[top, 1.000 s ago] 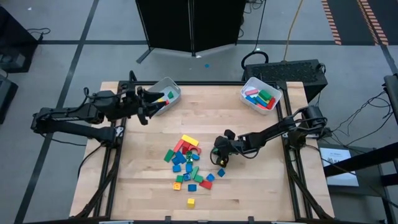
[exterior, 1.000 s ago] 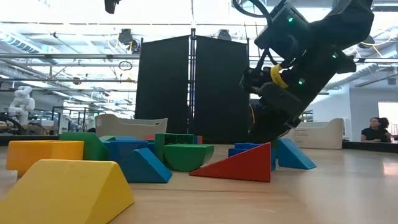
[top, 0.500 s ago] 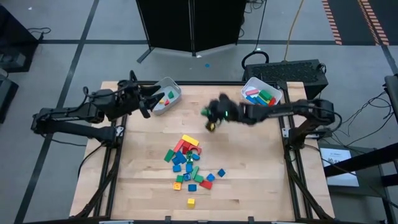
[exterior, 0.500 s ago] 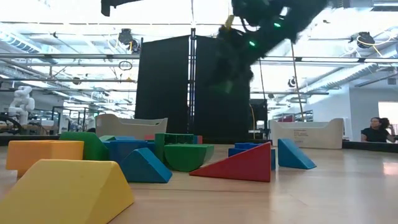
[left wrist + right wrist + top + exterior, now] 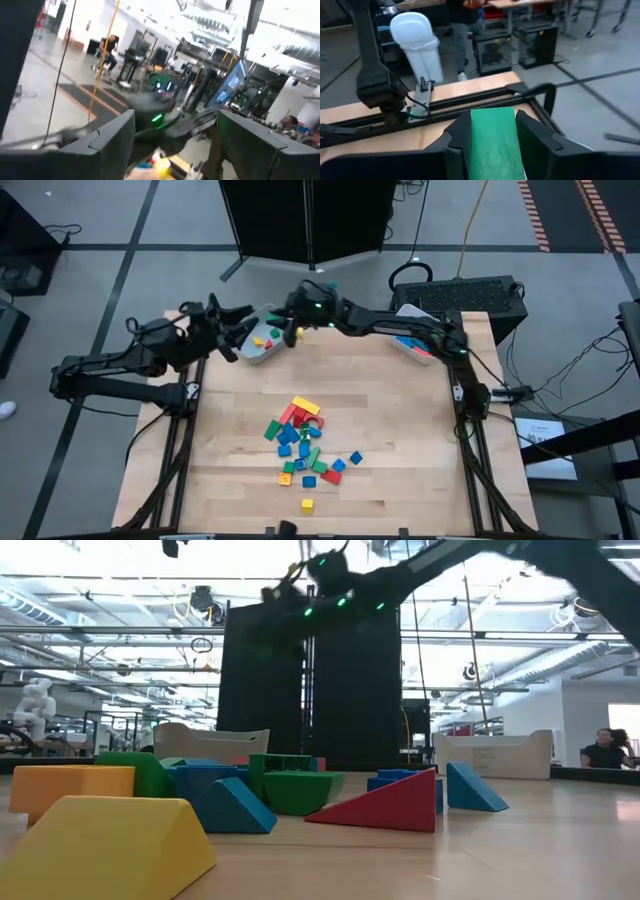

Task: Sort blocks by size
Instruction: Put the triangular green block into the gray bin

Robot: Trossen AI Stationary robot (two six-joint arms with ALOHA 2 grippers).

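Behind your wooden tabletop [image 5: 400,430] lies an open workshop hall with bright ceiling lights and a black partition at the far edge. Your right gripper [image 5: 296,328] is stretched across to the left bin [image 5: 247,355], hanging just over its near corner, and its fingers are clamped on a green block [image 5: 493,137]. Your left gripper [image 5: 228,338] waits just beside that same bin, on its other side, with its fingers [image 5: 107,142] spread wide and nothing between them.

The rest of the blocks [image 5: 305,442] lie in a loose heap well in front of and below the right gripper, mid-table; more sit in the right bin [image 5: 400,315], back along the right arm.

By the look of it, these blocks are light, rigid and smooth-faced, so they should not deform but may slip or twist if pinched on a slope. Take the wedges and arches across two flat parallel faces, and long bars near the middle.

Only the right wrist view shows you the held block sitting squarely between the fingers; from above it is hidden by the gripper. The low view shows you wedge and arch shapes, such as the red wedge [image 5: 385,805], which from overhead read only as coloured patches.
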